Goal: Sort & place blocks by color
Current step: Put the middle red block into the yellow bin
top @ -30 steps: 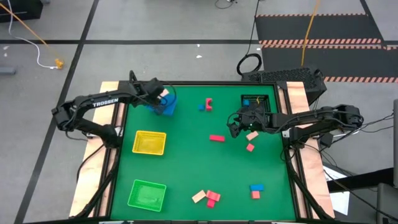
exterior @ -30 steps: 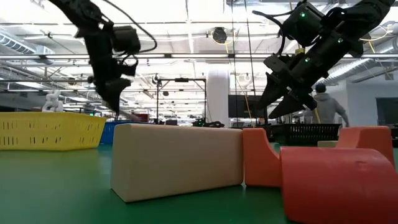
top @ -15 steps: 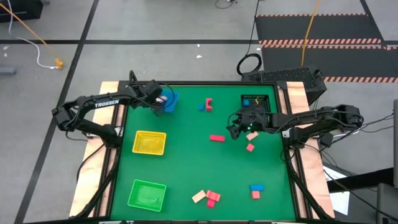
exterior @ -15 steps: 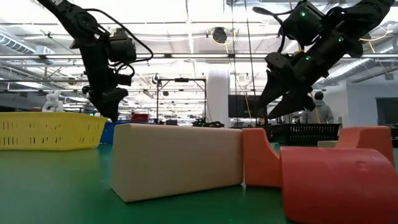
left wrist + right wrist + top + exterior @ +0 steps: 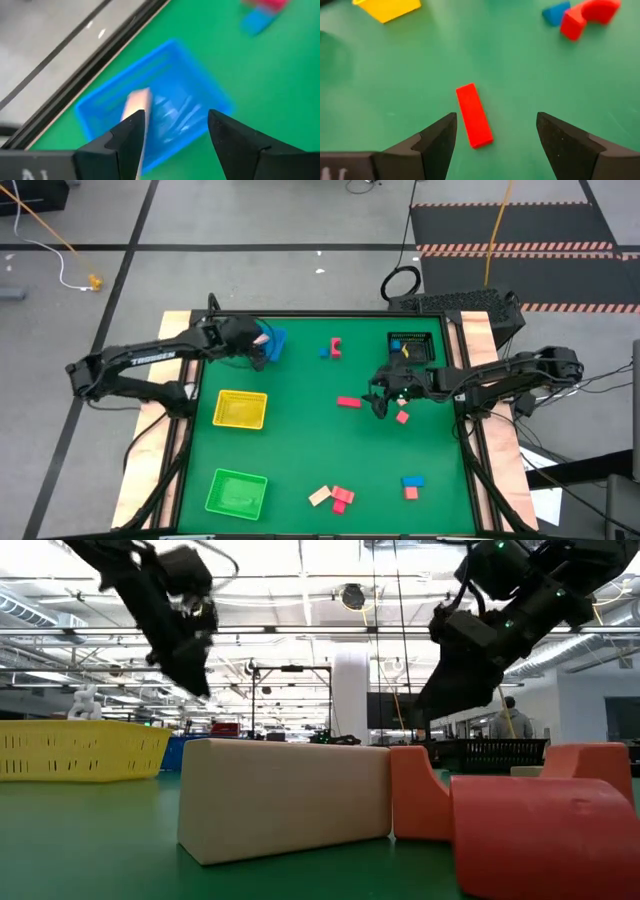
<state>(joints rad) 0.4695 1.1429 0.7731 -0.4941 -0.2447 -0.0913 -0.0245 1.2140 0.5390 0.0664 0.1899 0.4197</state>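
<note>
Table (image 5: 300, 450): green, my arms come in from its left and right sides.
Blue tray (image 5: 165, 95): far left, under my left gripper (image 5: 172, 132); a tan block (image 5: 136, 102) lies in it, just past my spread fingers, which hold nothing.
Red bar (image 5: 474, 115): mid-table, between and just ahead of my right gripper (image 5: 495, 137), fingers wide, not touching it.

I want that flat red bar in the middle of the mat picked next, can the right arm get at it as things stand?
Probably yes. The right gripper hangs open above the red bar, which lies alone on bare green mat, with nothing between its fingers and the bar.
</note>
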